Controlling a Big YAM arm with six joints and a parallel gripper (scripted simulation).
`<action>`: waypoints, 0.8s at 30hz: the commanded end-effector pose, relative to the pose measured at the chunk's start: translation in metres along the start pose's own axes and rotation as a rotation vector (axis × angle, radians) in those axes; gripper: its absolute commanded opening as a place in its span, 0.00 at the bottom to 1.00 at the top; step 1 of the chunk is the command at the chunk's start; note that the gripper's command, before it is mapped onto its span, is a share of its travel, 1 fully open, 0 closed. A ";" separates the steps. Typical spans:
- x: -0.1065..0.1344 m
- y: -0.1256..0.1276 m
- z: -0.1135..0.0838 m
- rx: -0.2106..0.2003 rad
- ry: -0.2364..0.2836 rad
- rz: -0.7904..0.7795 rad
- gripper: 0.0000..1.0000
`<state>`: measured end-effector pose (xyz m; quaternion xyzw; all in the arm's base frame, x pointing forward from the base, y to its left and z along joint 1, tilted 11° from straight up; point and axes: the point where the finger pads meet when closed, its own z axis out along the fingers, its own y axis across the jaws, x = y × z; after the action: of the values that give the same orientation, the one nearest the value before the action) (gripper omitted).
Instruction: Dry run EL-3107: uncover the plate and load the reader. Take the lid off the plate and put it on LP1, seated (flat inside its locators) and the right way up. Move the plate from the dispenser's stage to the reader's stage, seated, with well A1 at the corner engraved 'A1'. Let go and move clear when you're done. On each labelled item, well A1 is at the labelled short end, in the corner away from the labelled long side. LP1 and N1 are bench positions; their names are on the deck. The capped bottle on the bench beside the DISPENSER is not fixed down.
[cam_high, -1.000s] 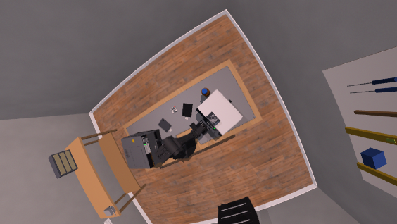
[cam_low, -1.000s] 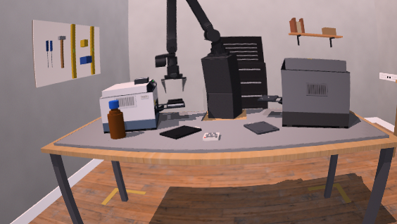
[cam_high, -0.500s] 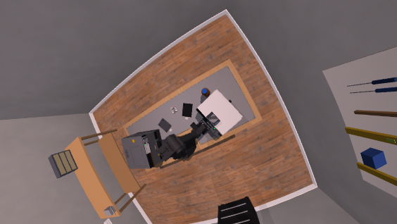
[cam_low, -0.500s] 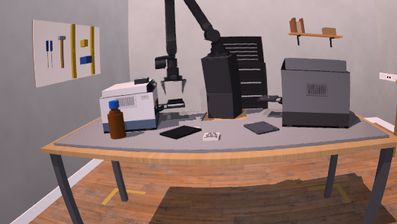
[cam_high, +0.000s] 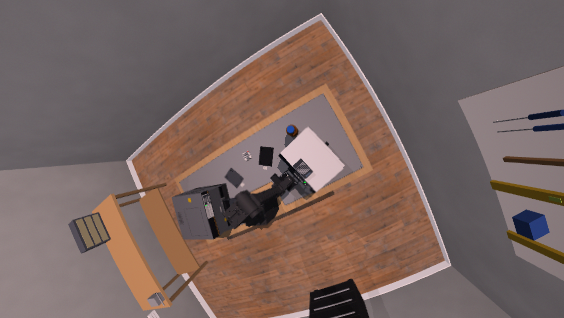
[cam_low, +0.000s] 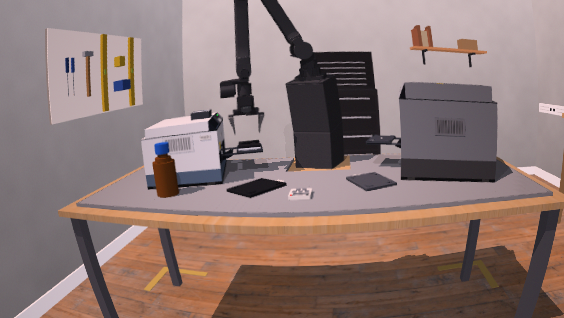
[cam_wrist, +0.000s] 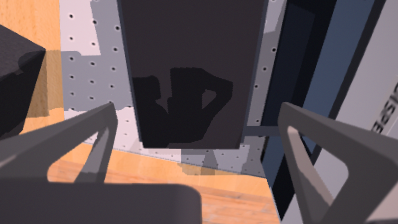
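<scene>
The lidded plate (cam_low: 249, 146) lies on the dispenser's stage, which sticks out of the white dispenser (cam_low: 183, 153) (cam_high: 315, 155). In the wrist view its dark lid (cam_wrist: 190, 50) fills the upper middle, with my gripper's shadow on it. My gripper (cam_low: 246, 127) (cam_wrist: 197, 111) (cam_high: 290, 176) is open and empty. It hangs straight above the lid, one finger to each side, not touching it. The grey reader (cam_low: 447, 132) (cam_high: 197, 215) stands at the other end of the bench, its stage (cam_low: 382, 140) sticking out empty.
A brown bottle with a blue cap (cam_low: 165, 170) (cam_high: 291, 130) stands by the dispenser. A black flat pad (cam_low: 256, 187) (cam_high: 266, 155), a dark grey pad (cam_low: 371, 180) (cam_high: 233, 177) and a small white item (cam_low: 300, 193) lie on the deck. The arm's dark base block (cam_low: 315, 125) stands behind.
</scene>
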<state>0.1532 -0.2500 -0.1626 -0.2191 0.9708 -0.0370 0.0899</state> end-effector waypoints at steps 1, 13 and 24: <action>-0.003 0.003 0.002 -0.003 0.000 0.002 1.00; -0.002 -0.003 0.009 0.008 0.000 0.000 1.00; -0.001 0.007 0.014 -0.009 0.001 0.002 1.00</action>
<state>0.1519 -0.2472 -0.1736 -0.2190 0.9711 -0.0328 0.0889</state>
